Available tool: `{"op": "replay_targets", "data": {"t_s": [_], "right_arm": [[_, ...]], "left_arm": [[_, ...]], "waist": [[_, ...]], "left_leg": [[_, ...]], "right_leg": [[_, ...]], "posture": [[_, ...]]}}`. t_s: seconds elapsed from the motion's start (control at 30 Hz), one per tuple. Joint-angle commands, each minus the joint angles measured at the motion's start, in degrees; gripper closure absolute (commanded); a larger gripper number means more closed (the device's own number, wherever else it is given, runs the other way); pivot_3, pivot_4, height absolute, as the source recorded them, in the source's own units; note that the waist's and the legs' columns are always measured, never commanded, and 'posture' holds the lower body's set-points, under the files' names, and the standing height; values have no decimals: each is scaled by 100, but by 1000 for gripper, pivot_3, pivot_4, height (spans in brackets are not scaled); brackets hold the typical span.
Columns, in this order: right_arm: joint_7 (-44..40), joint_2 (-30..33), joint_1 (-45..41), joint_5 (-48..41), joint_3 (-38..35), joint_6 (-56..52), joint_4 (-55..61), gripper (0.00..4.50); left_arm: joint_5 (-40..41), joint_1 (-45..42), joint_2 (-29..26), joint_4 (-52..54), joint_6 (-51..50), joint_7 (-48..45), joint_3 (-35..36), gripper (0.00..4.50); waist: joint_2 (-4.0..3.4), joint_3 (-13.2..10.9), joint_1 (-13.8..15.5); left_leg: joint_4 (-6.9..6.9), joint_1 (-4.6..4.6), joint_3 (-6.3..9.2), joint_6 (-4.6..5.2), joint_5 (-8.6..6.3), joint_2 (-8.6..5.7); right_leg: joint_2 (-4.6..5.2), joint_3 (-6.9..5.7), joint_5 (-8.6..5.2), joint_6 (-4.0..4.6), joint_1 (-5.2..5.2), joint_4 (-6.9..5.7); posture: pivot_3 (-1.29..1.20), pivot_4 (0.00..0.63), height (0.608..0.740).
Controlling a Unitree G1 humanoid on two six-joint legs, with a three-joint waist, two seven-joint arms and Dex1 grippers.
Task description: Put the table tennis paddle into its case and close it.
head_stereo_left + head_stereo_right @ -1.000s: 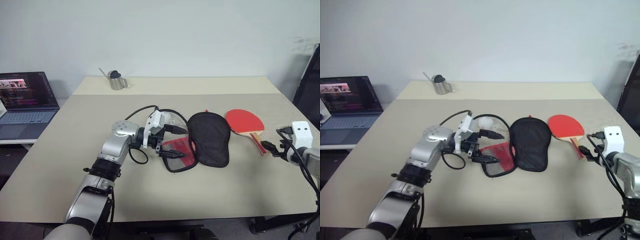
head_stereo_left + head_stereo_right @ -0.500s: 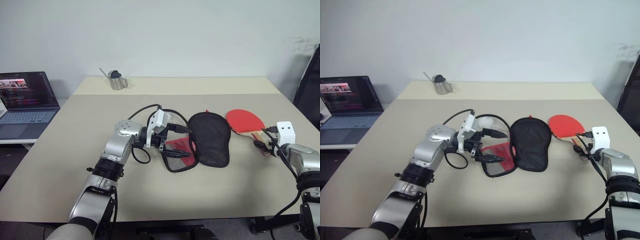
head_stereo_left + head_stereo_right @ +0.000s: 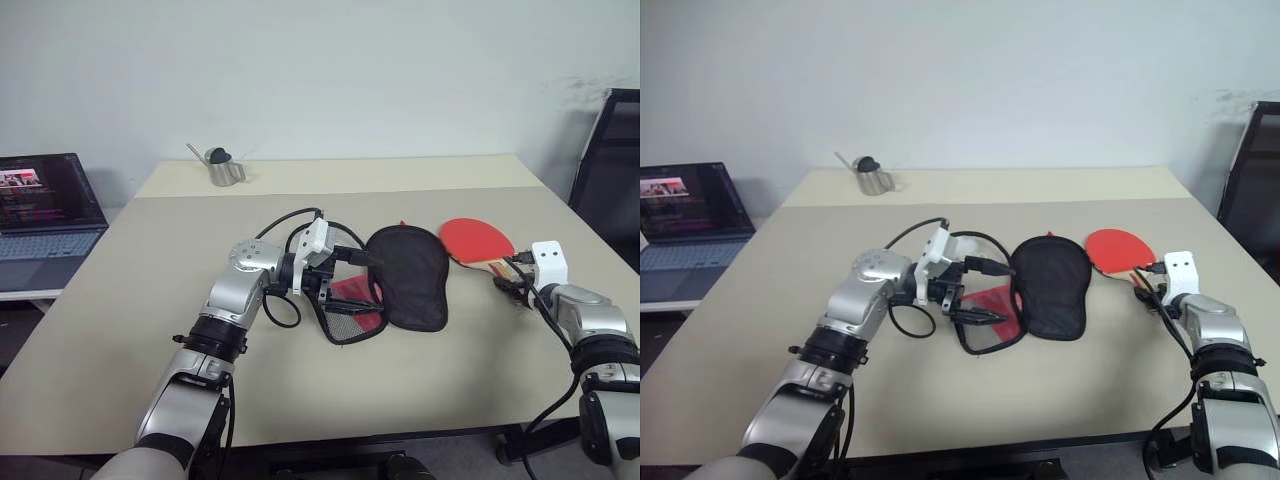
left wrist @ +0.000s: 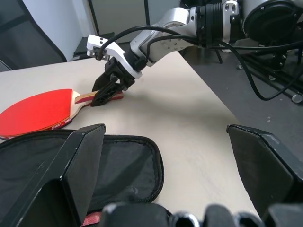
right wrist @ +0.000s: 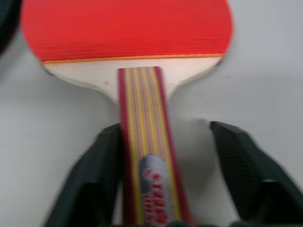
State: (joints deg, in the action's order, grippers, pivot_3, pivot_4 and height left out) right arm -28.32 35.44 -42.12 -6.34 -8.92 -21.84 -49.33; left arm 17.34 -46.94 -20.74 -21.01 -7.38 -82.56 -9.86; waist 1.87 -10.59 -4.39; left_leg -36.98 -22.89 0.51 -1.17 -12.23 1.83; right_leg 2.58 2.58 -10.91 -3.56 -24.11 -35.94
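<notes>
At the table's right side, my right gripper (image 5: 158, 189) has come down astride the table tennis paddle's (image 3: 478, 240) handle, jaws half-narrowed but not clamped, while my left gripper (image 3: 352, 280) stands wide at the open case (image 3: 405, 275), ready for loading.

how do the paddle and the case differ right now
The paddle is red-faced, rigid and flat on the table; the case is mostly black, soft, larger and lies unzipped and open. The right gripper straddles the paddle's handle; the open left gripper is at the case's red flap. Both share a paddle outline.
</notes>
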Motion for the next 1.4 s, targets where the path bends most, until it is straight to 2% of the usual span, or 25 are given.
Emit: {"op": "replay_targets", "data": {"t_s": [0.03,0.1,0.3,0.53,0.77,0.8,0.9,1.17,1.27,1.4], "right_arm": [[64,38,29,41,-10,-106,-3,2964],[167,30,102,32,-62,-150,154,3305],[662,-38,609,-74,-301,-628,1332,3304],[1072,-35,1599,-503,-837,-2070,4276,3304],[1508,-378,1871,-910,-1136,-3519,6394,3341],[1604,-477,1873,-938,-1154,-3664,6588,3438],[1798,-736,1934,-978,-1095,-3981,7040,4343],[1923,-806,2431,-868,-1208,-4007,7182,4426],[2033,-771,2338,-845,-1288,-4099,7156,3908],[2030,-624,2119,-821,-1303,-4302,6806,2626]], "left_arm": [[37,-159,-52,206,-26,62,44,0],[24,-163,-72,176,-17,122,74,0],[-23,-117,-264,-62,122,248,212,0],[-69,-62,-525,-403,368,277,324,0],[-84,-122,-472,-606,521,277,321,0],[-85,-126,-463,-625,538,272,319,0],[-91,-137,-432,-675,574,267,311,0],[-104,-186,-380,-767,638,208,292,0],[-117,-193,-378,-784,648,161,294,0],[-114,-214,-377,-777,626,2,257,0]], "waist": [[0,0,-2],[0,0,-5],[0,0,13],[-17,-10,157],[-19,-11,191],[-18,-11,190],[-18,-11,199],[-19,-11,261],[-18,-11,253],[-19,-11,250]], "left_leg": [[0,0,1,0,0,-1],[-1,-1,2,0,0,-2],[3,-6,12,0,0,-4],[19,-24,18,0,0,-4],[18,-32,23,0,-1,-3],[18,-32,25,0,-1,-3],[18,-33,29,0,-1,-2],[16,-48,28,0,-1,-2],[14,-48,29,0,-1,-2],[14,-47,30,0,-1,-2]], "right_leg": [[0,0,0,0,1,0],[0,1,0,0,1,0],[0,-3,-2,0,-2,2],[-1,-11,-21,5,-23,0],[-2,-17,-24,6,-31,-1],[-2,-19,-25,8,-31,-2],[-3,-21,-25,9,-31,-2],[-1,-23,-26,10,-37,6],[-2,-23,-26,10,-38,4],[-2,-23,-26,11,-39,3]], "posture": [[0,150,740],[0,150,740],[0,150,740],[0,150,740],[0,150,740],[0,150,740],[0,150,740],[0,150,740],[0,150,740],[0,150,740]]}}
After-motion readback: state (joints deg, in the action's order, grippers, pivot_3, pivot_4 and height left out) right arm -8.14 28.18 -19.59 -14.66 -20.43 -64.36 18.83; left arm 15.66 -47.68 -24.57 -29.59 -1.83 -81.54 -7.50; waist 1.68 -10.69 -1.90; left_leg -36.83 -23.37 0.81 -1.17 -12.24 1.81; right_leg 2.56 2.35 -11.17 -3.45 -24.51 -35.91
